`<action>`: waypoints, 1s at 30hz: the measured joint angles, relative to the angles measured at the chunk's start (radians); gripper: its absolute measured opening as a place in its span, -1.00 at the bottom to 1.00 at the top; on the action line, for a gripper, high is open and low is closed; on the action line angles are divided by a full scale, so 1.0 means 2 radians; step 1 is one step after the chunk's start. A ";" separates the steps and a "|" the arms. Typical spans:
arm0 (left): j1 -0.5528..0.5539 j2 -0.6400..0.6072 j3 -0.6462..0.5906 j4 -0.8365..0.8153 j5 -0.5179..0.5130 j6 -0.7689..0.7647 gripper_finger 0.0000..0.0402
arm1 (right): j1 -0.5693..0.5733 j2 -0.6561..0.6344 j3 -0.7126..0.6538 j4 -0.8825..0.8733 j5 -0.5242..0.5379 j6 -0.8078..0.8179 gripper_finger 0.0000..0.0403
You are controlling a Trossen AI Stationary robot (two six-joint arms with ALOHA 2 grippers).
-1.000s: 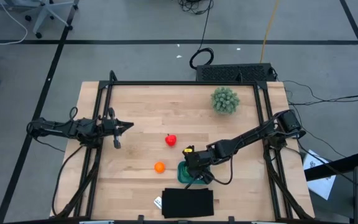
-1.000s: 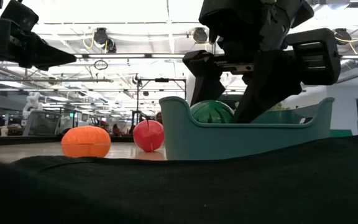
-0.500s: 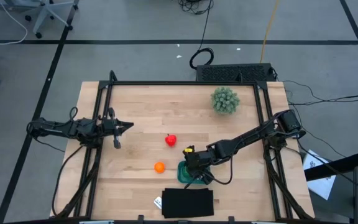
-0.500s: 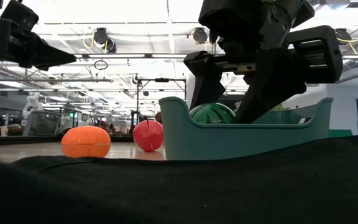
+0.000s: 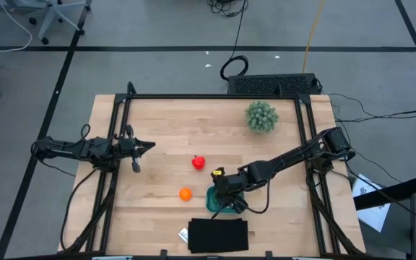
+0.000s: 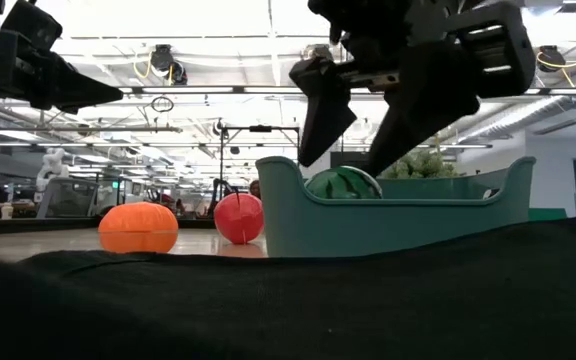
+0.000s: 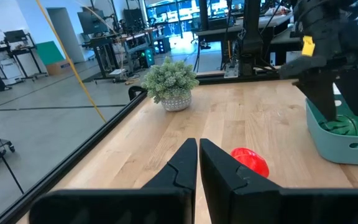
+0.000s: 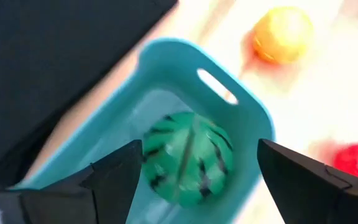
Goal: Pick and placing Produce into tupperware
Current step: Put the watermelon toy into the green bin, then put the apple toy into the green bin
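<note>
Green striped fruit (image 8: 187,155) lies in the teal tupperware (image 8: 244,112) beneath the right pincer (image 6: 363,125), its jaws spread.

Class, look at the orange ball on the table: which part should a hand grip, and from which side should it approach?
Grip the orange ball across its widest middle, coming straight down from above. It is round and squat, sits free on the table, and stands apart from the tupperware and the red produce, so fingers fit on either side.
</note>
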 joint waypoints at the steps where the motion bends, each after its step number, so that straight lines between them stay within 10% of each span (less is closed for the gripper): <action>1: 0.000 0.000 0.000 0.000 0.000 0.000 -0.88 | 0.000 0.000 0.007 -0.015 0.005 0.000 0.52; 13: 0.000 0.000 0.000 -0.001 0.004 0.000 -0.88 | 0.000 -0.003 0.055 -0.078 0.019 0.001 0.36; 26: 0.000 0.000 0.000 -0.001 0.004 0.000 -0.88 | 0.000 -0.003 0.054 -0.080 0.015 -0.017 -0.85; 30: 0.000 0.000 0.000 -0.001 0.004 0.000 -0.88 | 0.000 -0.003 0.054 -0.080 0.015 -0.020 -0.95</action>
